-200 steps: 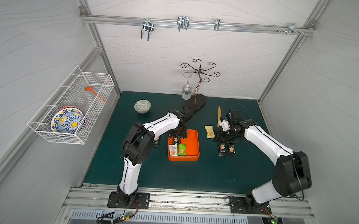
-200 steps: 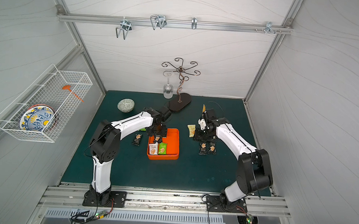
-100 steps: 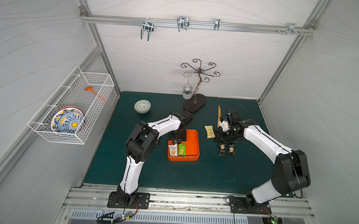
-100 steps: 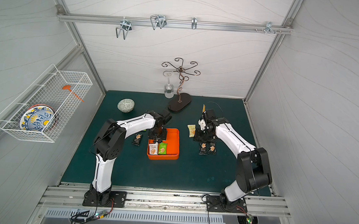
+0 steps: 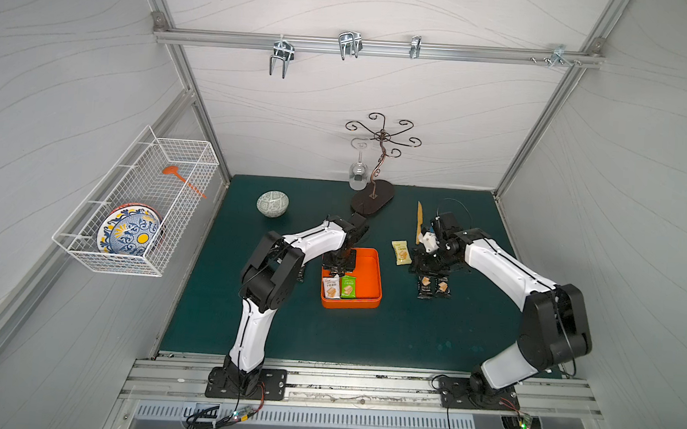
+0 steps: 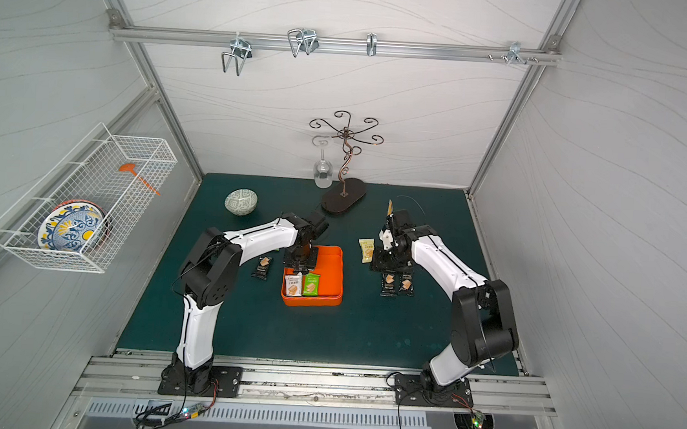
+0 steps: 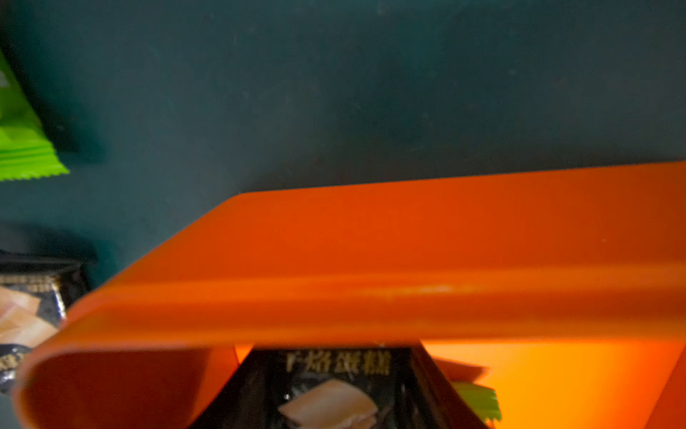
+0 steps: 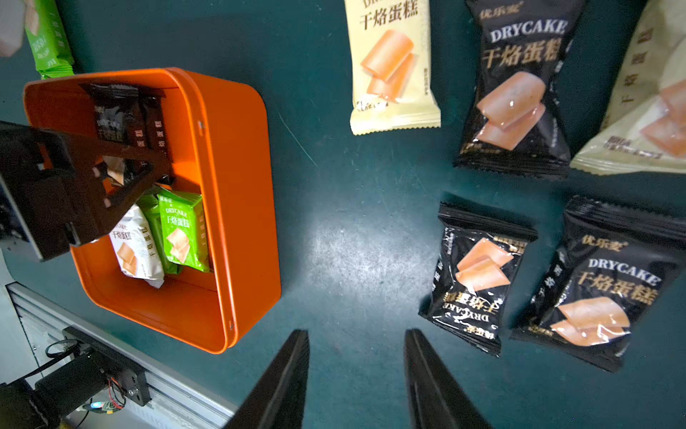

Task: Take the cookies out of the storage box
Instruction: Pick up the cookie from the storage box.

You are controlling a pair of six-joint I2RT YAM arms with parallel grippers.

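Left end effector (image 8: 148, 167) inside the storage box (image 8: 237, 185), closed on a black cookie packet (image 8: 111, 115). Right end effector (image 8: 356, 332) half open, empty, above the surface (image 8: 352, 241) beside cookies (image 8: 475, 275) lying outside.

A wire basket (image 5: 126, 262) holds a patterned plate (image 5: 130, 233); a bowl (image 5: 272, 204) sits near a glass rack (image 5: 373, 197).

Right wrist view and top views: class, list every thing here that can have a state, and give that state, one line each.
storage box: upright, holding several packets
left pincer: inside the box, shut on black packet
right pincer: open, empty
packets on the mat: lying flat
wine glass: hanging upside down
bowl: upright
plate: lying face up in wire basket
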